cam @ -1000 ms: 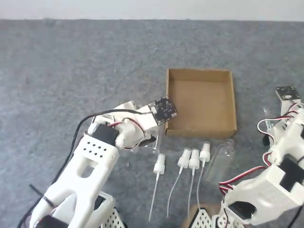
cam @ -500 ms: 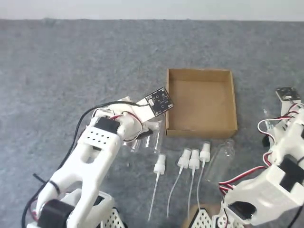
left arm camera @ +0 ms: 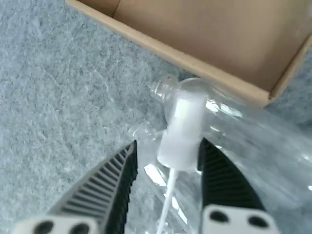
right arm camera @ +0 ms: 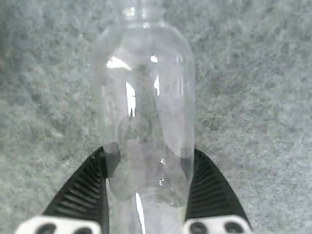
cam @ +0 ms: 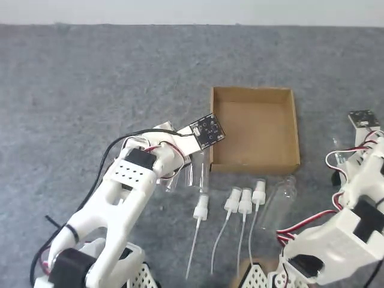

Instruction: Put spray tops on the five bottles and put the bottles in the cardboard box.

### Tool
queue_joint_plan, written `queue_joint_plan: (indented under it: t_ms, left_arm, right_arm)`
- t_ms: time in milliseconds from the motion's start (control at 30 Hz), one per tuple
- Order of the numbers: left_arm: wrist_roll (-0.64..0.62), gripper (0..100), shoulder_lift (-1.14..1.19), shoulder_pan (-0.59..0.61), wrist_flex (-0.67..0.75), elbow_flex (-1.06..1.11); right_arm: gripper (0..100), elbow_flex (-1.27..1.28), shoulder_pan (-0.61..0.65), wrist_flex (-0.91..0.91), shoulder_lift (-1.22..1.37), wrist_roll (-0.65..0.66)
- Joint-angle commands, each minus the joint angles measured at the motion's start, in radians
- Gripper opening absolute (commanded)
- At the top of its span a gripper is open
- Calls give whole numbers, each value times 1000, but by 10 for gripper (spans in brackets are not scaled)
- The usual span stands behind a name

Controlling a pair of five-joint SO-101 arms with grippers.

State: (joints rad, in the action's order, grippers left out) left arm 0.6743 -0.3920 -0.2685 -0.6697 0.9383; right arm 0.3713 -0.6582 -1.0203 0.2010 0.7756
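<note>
My left gripper (left arm camera: pixel 168 144) hovers by the near left corner of the cardboard box (cam: pixel 255 129), closing around a white spray top (left arm camera: pixel 179 131) whose tube runs back toward the wrist. Right beneath it lie clear bottles (left arm camera: pixel 243 131) without tops, one open neck (left arm camera: pixel 163 88) just beyond the spray top. In the high view this gripper (cam: pixel 193 171) is over those bottles (cam: pixel 201 171). At the table's right side my right gripper (right arm camera: pixel 146 161) is shut on a clear, uncapped bottle (right arm camera: pixel 144 97), its neck pointing away from the wrist.
Several loose spray tops (cam: pixel 233 201) with long tubes lie in a row in front of the box. One more clear bottle (cam: pixel 282 195) lies to their right. The box (left arm camera: pixel 195 29) is open and holds nothing. Grey carpet stretches bare to the left and back.
My left arm shifted a little toward the back of the table, uncovering the bottles under its gripper, then edged toward the box corner, ending slightly lower. The right arm kept still.
</note>
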Motion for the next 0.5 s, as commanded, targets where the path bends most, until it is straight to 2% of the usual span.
queue_joint_plan:
  t_ms: [0, 133, 233, 367, 467]
  left_arm:
    - [-83, 167, -12, 5, -55, -47]
    - [-158, 167, -12, 49, -144, -116]
    - [-229, 167, -12, 115, -160, -166]
    - [-210, 172, -11, 181, -161, -228]
    - [-209, 226, -8, 183, -158, -260]
  right_arm:
    - [7, -29, -1, -16, -10, -11]
    - [7, -28, -1, -18, -10, -11]
    - [7, -28, -2, -18, -10, -11]
    - [7, -28, -4, -18, -8, -9]
    - [7, -28, -2, -16, -5, -9]
